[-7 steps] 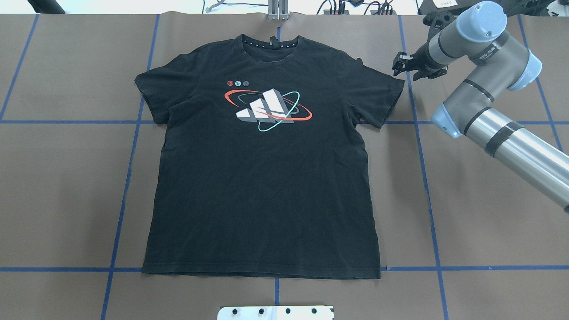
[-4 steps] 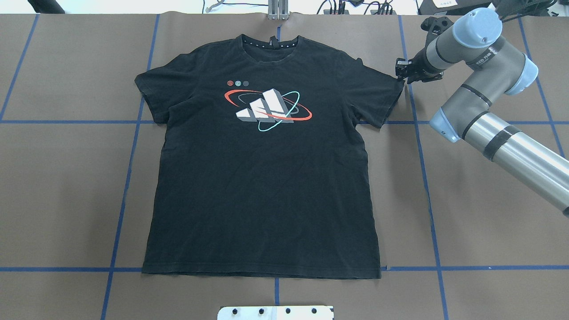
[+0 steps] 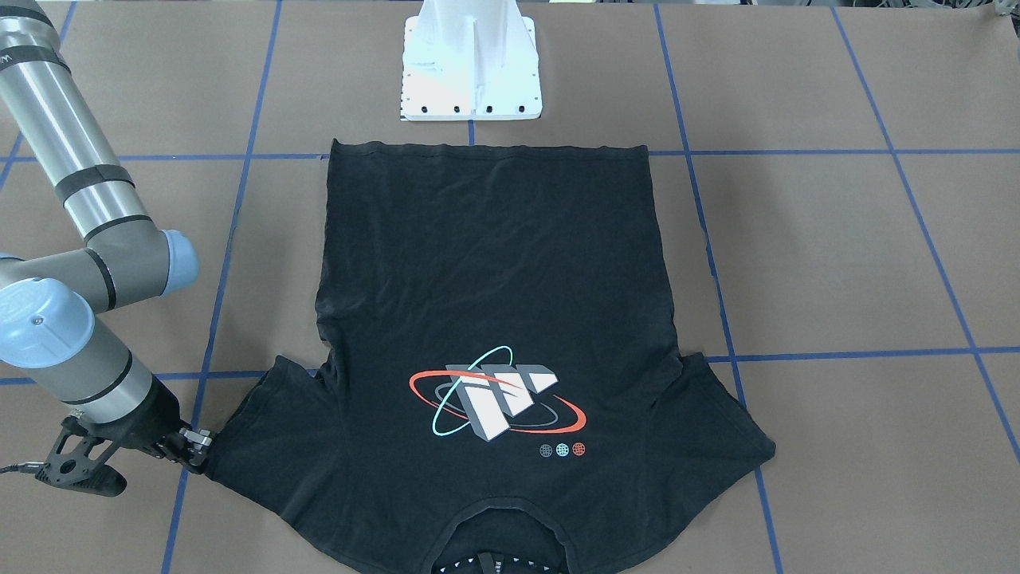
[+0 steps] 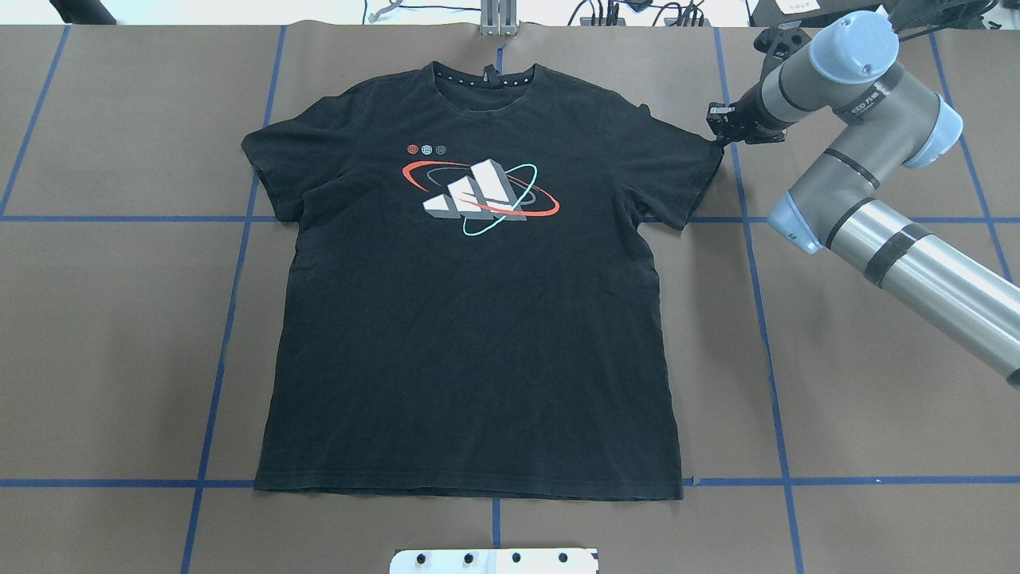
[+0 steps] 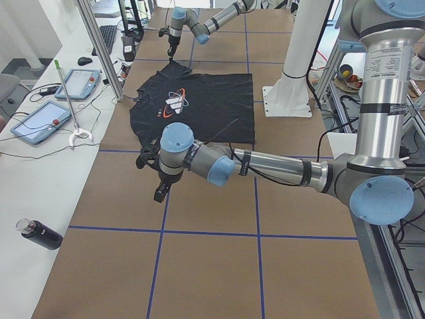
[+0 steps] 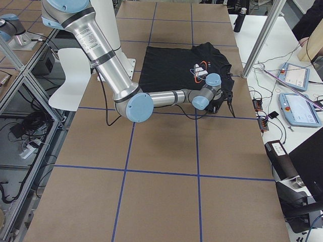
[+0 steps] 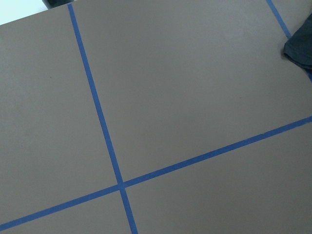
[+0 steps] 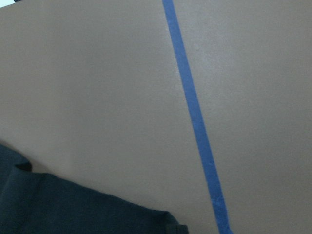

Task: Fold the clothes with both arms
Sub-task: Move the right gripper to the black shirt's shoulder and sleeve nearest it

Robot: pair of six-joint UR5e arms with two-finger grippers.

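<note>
Front-facing view: the black T-shirt [image 3: 478, 263] lies flat and print-up on the brown tabletop [image 3: 837, 239]. Its hem is toward 12 o'clock, just short of the white pedestal base [image 3: 472, 64], and its collar is at 6 o'clock. The right arm [image 3: 88, 367] comes in from 9 o'clock. The right gripper [image 3: 198, 448] sits at 8 o'clock, touching the tip of the sleeve on that side. Its fingers look close together, but I cannot tell whether they pinch cloth.

Overhead view: the black T-shirt [image 4: 470, 335] is spread out in the middle, with the collar at 12 o'clock and both sleeves out. The right gripper [image 4: 719, 126] meets the outer corner of the sleeve at 2 o'clock, next to a blue tape line [image 4: 749, 239].

Left side view: the near left arm [image 5: 279, 166] reaches across bare tabletop at 6 o'clock from the shirt. The left gripper [image 5: 159, 191] points down, apart from the cloth, and I cannot tell whether it is open or closed. The far right arm [image 5: 212, 20] hangs over the shirt's far sleeve.

Right side view: the right arm [image 6: 166, 97] ends at the shirt's near sleeve.

Left wrist view: only taped tabletop shows, with a dark corner of cloth [image 7: 300, 48] at 2 o'clock.

Right wrist view: the dark sleeve edge [image 8: 73, 204] fills the 7 o'clock corner.
</note>
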